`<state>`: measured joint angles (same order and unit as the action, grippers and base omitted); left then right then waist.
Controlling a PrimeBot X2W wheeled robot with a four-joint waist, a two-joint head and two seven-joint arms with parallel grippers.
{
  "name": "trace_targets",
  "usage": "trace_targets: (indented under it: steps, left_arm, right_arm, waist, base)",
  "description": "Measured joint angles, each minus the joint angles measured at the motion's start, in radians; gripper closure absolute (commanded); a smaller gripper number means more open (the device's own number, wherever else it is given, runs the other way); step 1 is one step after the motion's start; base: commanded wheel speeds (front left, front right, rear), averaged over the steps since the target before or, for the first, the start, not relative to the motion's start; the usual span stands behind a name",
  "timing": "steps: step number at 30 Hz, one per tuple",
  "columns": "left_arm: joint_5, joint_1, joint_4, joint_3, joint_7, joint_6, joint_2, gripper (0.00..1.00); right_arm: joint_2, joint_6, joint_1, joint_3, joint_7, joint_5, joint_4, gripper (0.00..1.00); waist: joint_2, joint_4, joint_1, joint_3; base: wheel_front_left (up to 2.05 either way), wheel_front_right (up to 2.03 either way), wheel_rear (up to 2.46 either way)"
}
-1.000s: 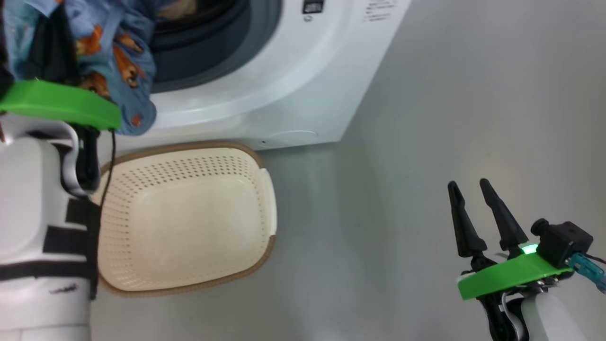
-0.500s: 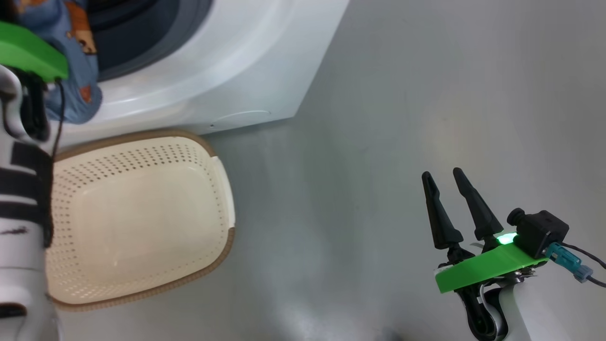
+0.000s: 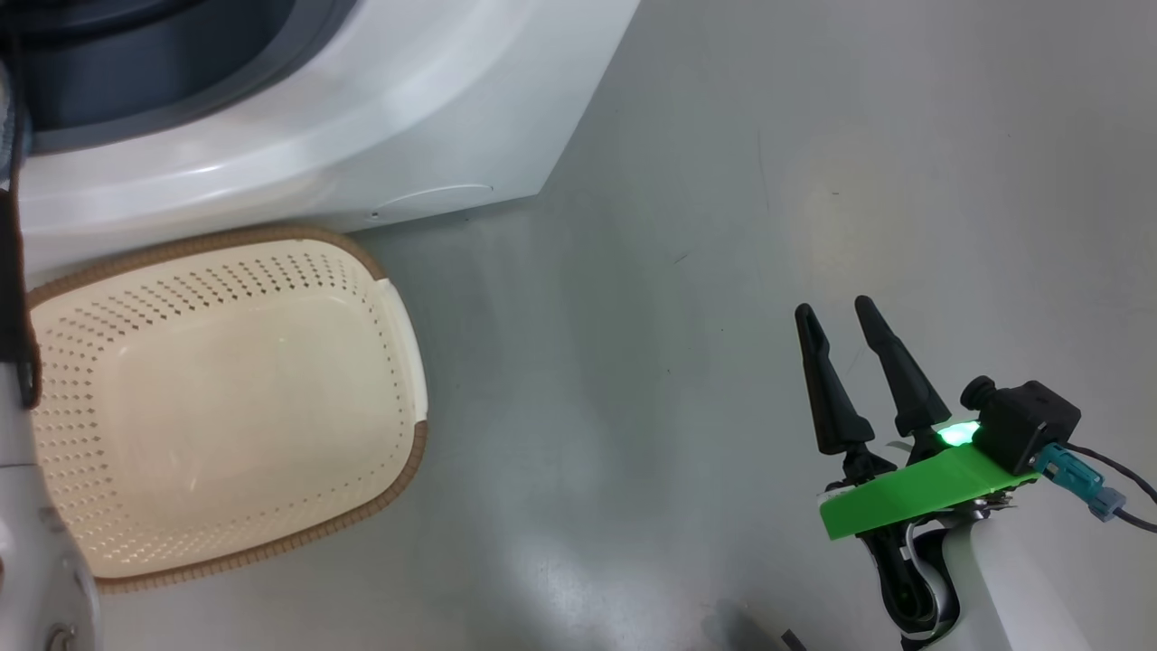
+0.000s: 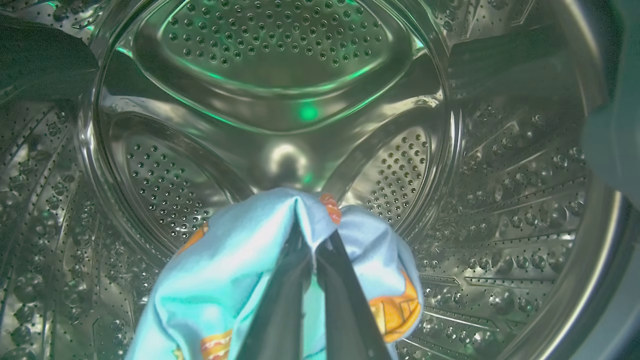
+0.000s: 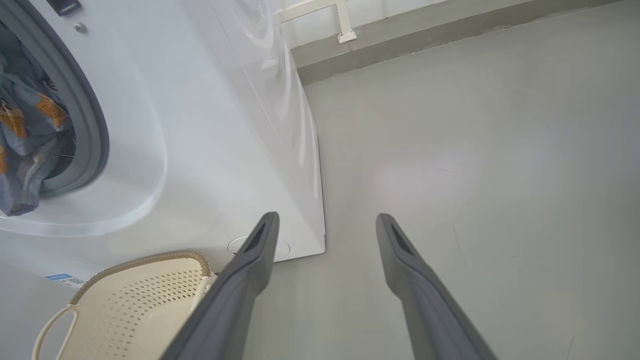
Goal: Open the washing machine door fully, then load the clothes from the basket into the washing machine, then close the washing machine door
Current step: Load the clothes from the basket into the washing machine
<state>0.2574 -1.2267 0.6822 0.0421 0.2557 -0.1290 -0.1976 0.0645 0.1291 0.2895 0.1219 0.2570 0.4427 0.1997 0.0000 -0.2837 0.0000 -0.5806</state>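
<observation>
The left gripper (image 4: 314,247) is pinching a fold of the light blue clothes (image 4: 235,265) between its two dark fingers, which are pressing almost together. It is reaching deep inside the steel perforated drum (image 4: 280,65) of the washing machine (image 3: 362,117). The cloth is draping over both fingers and covering their tips, and its lower part is running off the bottom edge of the left wrist view.

The right gripper (image 3: 833,309) is hovering with its fingers spread apart, gripping nothing, well to the right of the machine.

The basket (image 3: 181,298) is sitting on the floor just in front of the machine, its bare cream bottom showing.

A smooth, glossy pale grey floor (image 3: 723,181) is stretching out to the right. In the right wrist view it is meeting a darker grey band along the foot of a white wall (image 5: 425,30).

In that view, part of the garment is hanging at the blue-grey gasket (image 5: 85,115), cut off at the left edge. In the head view, a pale forearm (image 3: 27,542) is covering the basket's left end.
</observation>
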Motion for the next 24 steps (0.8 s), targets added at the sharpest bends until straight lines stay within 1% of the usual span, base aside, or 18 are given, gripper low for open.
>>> trace_targets:
  steps: [1, 2, 3, 10, 17, 24]
  left_arm:
    - [0.0, 0.0, -0.001, 0.004, 0.0, 0.0, 0.001, 0.84]
    - [0.0, 0.003, 0.003, 0.003, 0.0, 0.0, 0.001, 0.59]
    - [0.0, 0.005, 0.019, 0.001, 0.001, 0.0, 0.001, 0.0]
    - [0.005, 0.039, 0.092, -0.008, 0.001, 0.0, 0.0, 0.0]
    - [0.012, 0.045, 0.099, -0.007, 0.001, 0.0, 0.0, 0.0]
    - [0.012, 0.094, 0.098, -0.007, 0.001, 0.0, 0.008, 0.0]
  right_arm:
    - [-0.001, 0.0, 0.0, 0.002, 0.0, 0.0, 0.0, 0.0]
    - [-0.002, 0.0, 0.0, 0.002, 0.0, 0.0, 0.0, 0.0]
    - [-0.002, 0.0, 0.0, 0.003, 0.0, 0.0, 0.0, 0.0]
    - [-0.002, 0.0, 0.0, 0.006, 0.0, 0.0, 0.001, 0.0]
    - [-0.002, 0.0, 0.0, 0.005, 0.0, 0.0, 0.001, 0.0]
    - [0.0, 0.0, 0.0, 0.004, 0.0, 0.0, 0.001, 0.0]
  waist:
    - [0.0, 0.0, 0.0, 0.0]
    - [0.0, 0.001, 0.0, 0.0]
    - [0.0, 0.002, 0.0, 0.0]
    - [0.0, 0.009, 0.0, 0.005]
    - [0.0, 0.015, 0.0, 0.009]
    - [0.0, 0.026, 0.0, 0.014]
  base:
    - [0.0, 0.0, 0.0]
    - [0.0, 0.0, 0.0]
    - [0.0, 0.0, 0.0]
    - [0.0, 0.0, 0.0]
    - [0.0, 0.0, 0.0]
    - [0.0, 0.0, 0.0]
